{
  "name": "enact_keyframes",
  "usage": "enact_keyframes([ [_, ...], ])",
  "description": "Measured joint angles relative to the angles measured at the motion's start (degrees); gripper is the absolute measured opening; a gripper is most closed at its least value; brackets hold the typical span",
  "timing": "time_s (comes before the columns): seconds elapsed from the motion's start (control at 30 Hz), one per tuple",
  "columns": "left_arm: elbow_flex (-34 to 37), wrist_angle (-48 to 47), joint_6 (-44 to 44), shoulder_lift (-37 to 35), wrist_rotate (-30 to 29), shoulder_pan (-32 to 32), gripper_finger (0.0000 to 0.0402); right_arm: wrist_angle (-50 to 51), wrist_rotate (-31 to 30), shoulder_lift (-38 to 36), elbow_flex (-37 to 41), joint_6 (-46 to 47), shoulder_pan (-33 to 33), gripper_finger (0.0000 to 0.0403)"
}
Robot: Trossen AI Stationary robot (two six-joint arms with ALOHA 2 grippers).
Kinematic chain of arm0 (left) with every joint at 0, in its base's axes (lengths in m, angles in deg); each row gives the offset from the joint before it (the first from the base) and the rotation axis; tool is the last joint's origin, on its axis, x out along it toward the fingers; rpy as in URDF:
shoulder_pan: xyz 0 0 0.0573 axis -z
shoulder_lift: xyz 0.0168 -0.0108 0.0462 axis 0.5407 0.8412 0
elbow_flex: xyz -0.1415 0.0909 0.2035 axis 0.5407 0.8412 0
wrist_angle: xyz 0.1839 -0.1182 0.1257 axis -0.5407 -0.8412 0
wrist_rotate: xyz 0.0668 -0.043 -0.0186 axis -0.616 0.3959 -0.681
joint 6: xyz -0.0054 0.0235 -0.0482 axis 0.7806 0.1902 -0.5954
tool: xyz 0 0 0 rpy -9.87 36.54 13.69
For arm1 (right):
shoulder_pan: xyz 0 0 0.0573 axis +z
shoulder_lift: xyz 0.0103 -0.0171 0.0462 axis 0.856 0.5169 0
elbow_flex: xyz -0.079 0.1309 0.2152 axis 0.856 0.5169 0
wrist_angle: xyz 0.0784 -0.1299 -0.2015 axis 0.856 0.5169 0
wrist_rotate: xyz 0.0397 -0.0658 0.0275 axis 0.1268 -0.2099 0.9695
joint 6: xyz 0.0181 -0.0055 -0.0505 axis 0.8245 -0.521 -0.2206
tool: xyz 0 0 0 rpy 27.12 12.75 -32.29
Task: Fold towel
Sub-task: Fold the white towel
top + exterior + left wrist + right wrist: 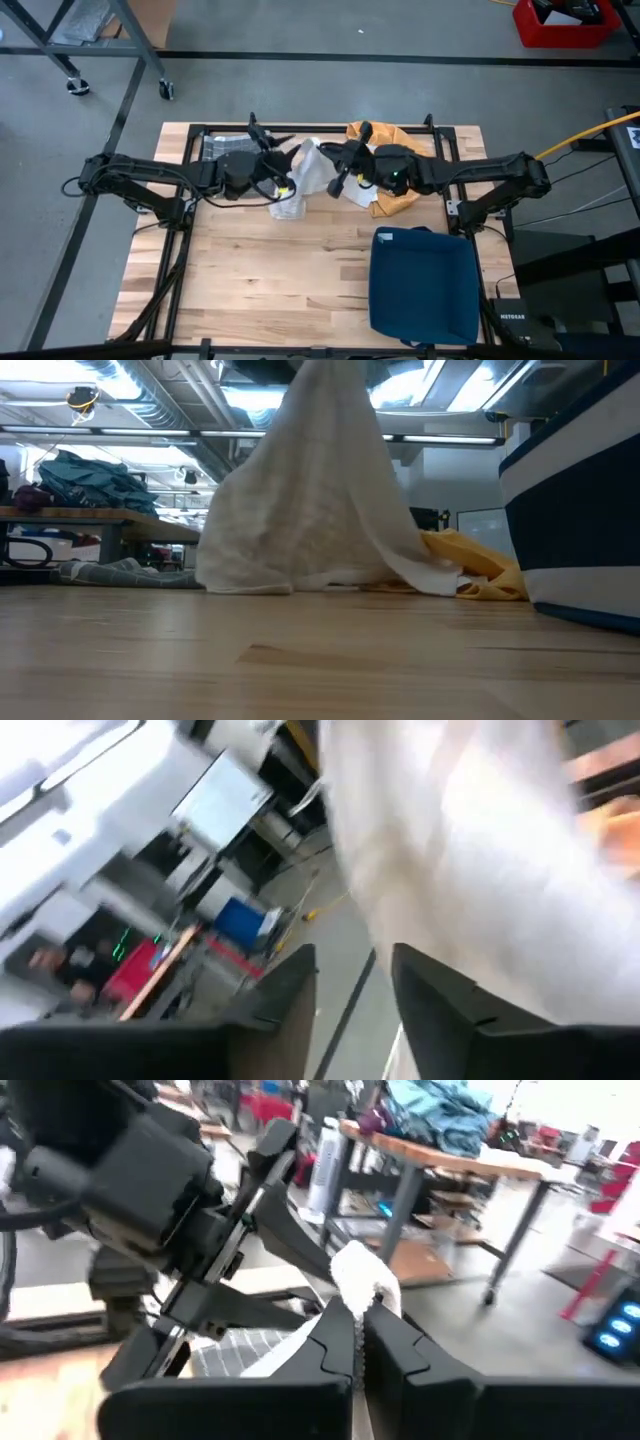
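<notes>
Now my right pincer [358, 1342] pinched the white towel [312, 172] above the yellow cloth [398, 198]; my left pincer [352, 982] gaped, needing a fresh corner.

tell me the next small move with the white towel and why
Probably the left gripper should back off: its fingers stand apart with the white towel beside them, while the right gripper is shut on a corner and holds it up, its bottom edge on the table.
</notes>
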Motion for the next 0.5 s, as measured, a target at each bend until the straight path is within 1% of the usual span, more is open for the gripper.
enact_keyframes([
  [0.1,0.0,-1.5,-4.5,0.0,-3.3,-0.6,0.0153,10.3,-2.1,0.0,-5.7,0.0,0.0,0.0006],
  [0.23,0.0,-3.9,-12.2,0.0,-3.5,-1.4,0.0157,22.6,-2.3,0.0,-11.9,1.5,0.0,0.0005],
  [0.33,0.0,-9.0,-18.6,0.0,-3.0,-2.6,0.0153,30.3,-2.3,0.0,-15.7,3.3,0.0,0.0006],
  [0.4,0.0,-13.9,-26.0,0.0,-1.0,-3.6,0.0150,33.7,-2.3,0.0,-18.3,3.8,0.0,0.0005],
  [0.47,0.0,-19.2,-34.4,0.0,4.0,-4.6,0.0149,36.5,-2.3,0.0,-20.7,3.9,0.0,0.0005],
  [0.5,0.1,-21.4,-38.2,0.0,7.4,-5.0,0.0149,37.5,-2.3,0.0,-21.8,3.9,0.0,0.0005],
])
